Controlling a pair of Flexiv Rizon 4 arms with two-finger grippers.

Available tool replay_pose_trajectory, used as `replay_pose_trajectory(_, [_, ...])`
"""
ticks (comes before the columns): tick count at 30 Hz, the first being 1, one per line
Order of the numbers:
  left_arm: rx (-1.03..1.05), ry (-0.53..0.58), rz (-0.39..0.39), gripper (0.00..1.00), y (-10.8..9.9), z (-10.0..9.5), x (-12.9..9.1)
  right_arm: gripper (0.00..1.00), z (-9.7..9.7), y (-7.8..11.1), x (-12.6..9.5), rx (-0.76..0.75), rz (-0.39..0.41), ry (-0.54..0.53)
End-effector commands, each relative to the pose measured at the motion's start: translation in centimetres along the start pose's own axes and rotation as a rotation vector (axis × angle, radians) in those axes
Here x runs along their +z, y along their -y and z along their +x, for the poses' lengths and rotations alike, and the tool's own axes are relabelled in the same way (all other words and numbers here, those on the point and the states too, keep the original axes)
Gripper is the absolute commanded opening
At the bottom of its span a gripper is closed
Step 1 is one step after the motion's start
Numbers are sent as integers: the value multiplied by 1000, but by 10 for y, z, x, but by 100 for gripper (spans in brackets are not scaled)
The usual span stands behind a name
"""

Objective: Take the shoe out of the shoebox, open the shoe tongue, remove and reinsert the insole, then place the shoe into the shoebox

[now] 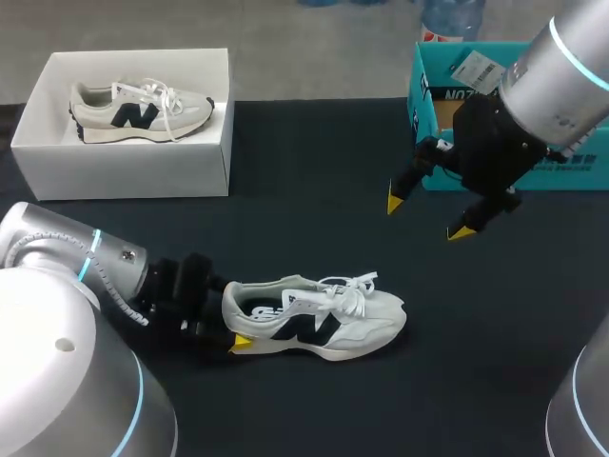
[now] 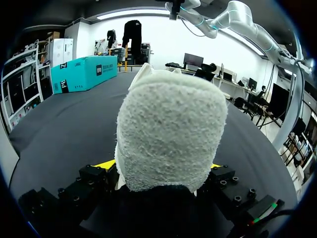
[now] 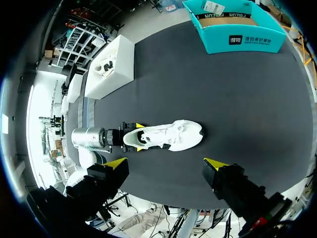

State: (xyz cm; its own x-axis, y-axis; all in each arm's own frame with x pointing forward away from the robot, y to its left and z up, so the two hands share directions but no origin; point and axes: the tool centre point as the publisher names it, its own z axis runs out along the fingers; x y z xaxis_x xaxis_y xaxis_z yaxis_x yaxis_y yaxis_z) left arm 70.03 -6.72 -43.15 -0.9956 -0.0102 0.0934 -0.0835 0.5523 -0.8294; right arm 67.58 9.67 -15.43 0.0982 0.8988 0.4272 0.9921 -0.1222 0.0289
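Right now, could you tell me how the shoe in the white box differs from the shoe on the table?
The boxed shoe lies in the white box, far left; the table shoe stands on the black table, nearer me. Nothing touches the boxed shoe; the left gripper is shut on the table shoe's heel. Both are pale sneakers with a dark side mark and white laces, toes toward my right.
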Motion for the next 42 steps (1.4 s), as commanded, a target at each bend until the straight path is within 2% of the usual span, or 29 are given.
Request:
replay_pose_trajectory(1, [0, 0, -6, 0, -5, -1, 5, 100, 21, -6, 23, -16, -21, 114])
replay_pose_trajectory(3, [0, 0, -6, 0, -5, -1, 5, 100, 26, -6, 32, -17, -25, 163])
replay_pose_trajectory(7, [0, 0, -6, 0, -5, -1, 5, 100, 39, -7, 47, -39, -22, 175])
replay_pose_trajectory(13, [0, 0, -6, 0, -5, -1, 5, 100, 53, -8, 74, -54, 52, 164])
replay_pose_trajectory(16, [0, 0, -6, 0, -5, -1, 5, 100, 62, -6, 89, -51, 85, 198])
replay_pose_trajectory(23, [0, 0, -6, 0, -5, -1, 5, 100, 76, 1, 117, -71, 108, 239])
replay_pose_trajectory(29, [0, 0, -6, 0, -5, -1, 5, 100, 81, 9, 128, -63, 84, 246])
replay_pose_trajectory(42, [0, 0, -6, 0, -5, -1, 5, 100, 81, 9, 128, -63, 84, 246])
